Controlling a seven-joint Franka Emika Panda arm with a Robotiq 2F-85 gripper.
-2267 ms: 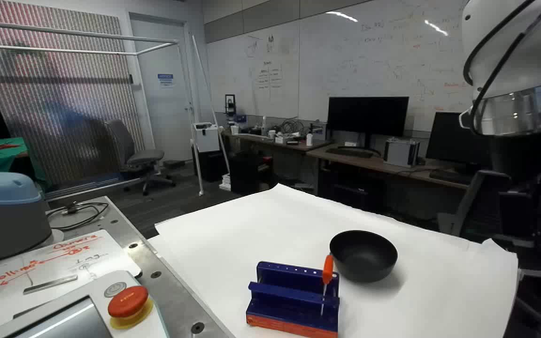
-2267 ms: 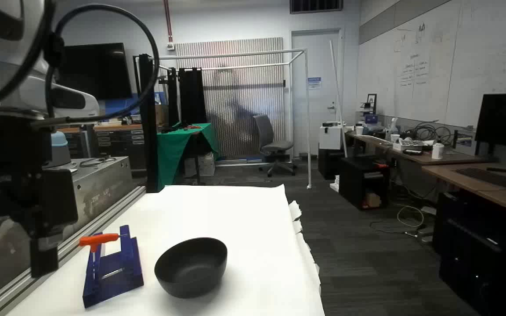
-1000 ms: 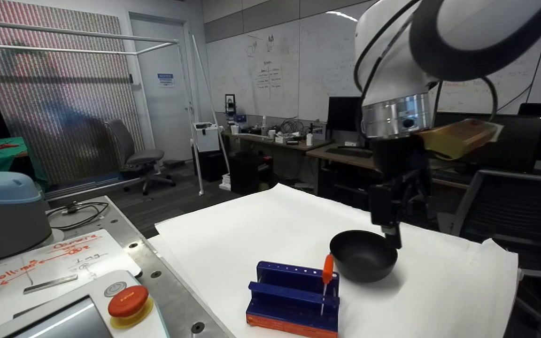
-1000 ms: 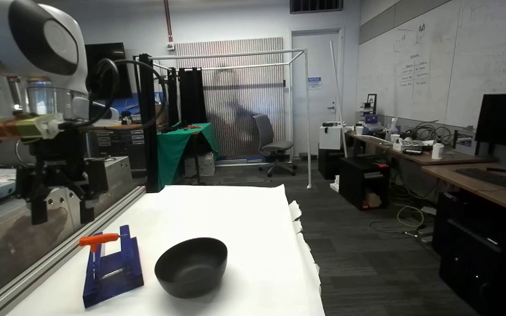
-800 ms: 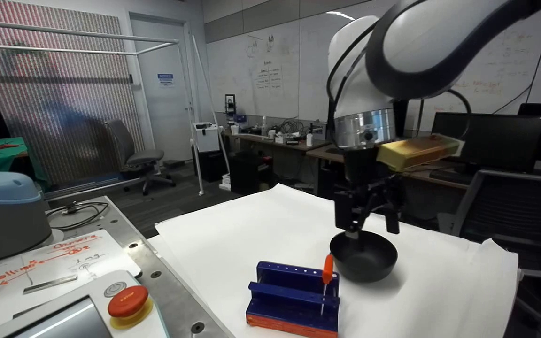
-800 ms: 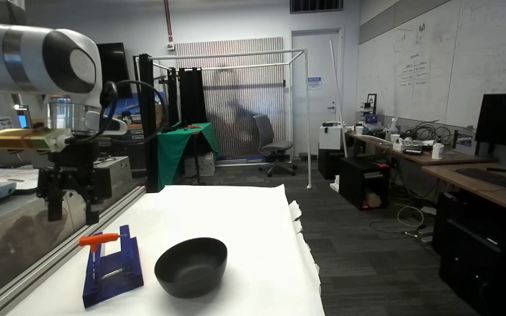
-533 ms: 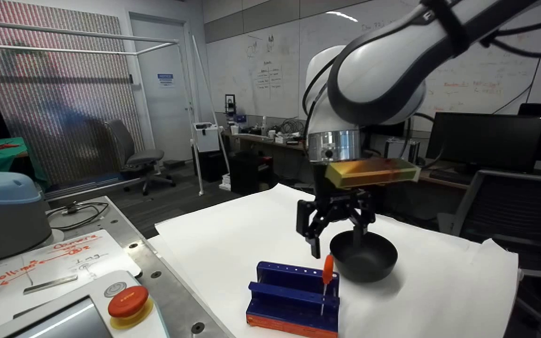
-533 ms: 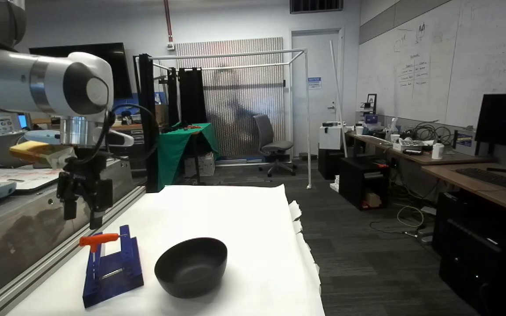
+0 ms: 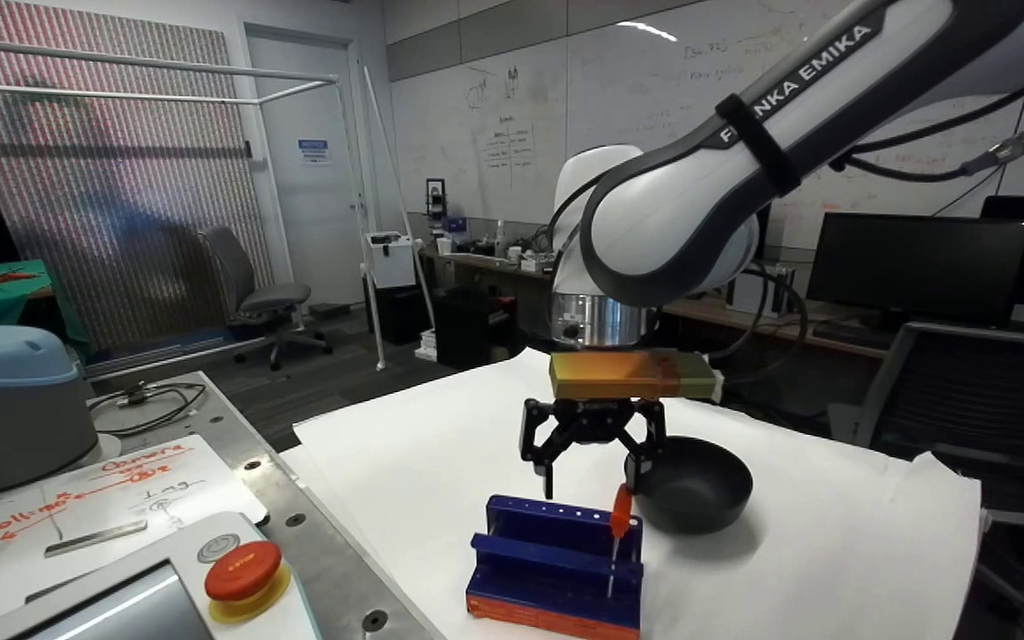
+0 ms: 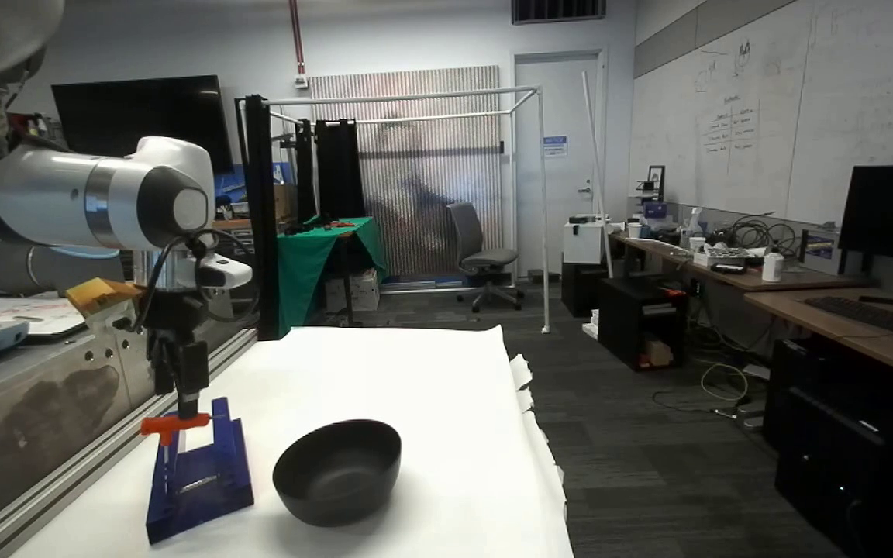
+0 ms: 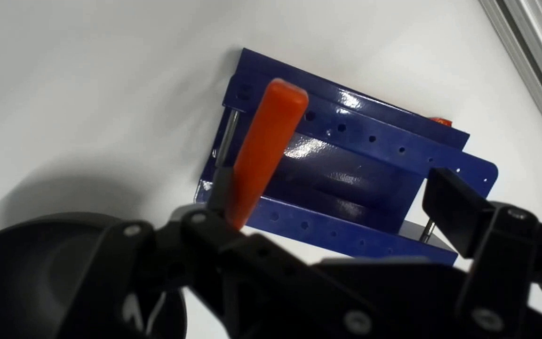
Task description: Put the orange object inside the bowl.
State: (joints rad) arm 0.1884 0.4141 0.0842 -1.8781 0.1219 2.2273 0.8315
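Note:
The orange object (image 9: pixel 620 514) is a T-shaped handle on a thin metal shaft, standing at one end of the blue rack (image 9: pixel 556 569). It also shows in an exterior view (image 10: pixel 175 424) and in the wrist view (image 11: pixel 271 136). The black bowl (image 9: pixel 694 489) stands upright on the white-covered table beside the rack, nothing visible in it; it shows too in an exterior view (image 10: pixel 338 473). My gripper (image 9: pixel 593 484) is open above the rack. In the wrist view (image 11: pixel 334 195) one finger is right beside the orange handle; I cannot tell if they touch. The other finger is well apart.
The blue rack also shows in the wrist view (image 11: pixel 346 165), under the fingers. A yellow-orange box (image 9: pixel 632 375) is fixed to my wrist. A control pad with a red stop button (image 9: pixel 244 571) and a grey device with a blue lid (image 9: pixel 10 409) stand beside the table.
The arm has swung in over the table, turned, and come down to the rack, with the gripper open. The orange object, rack and bowl have not moved.

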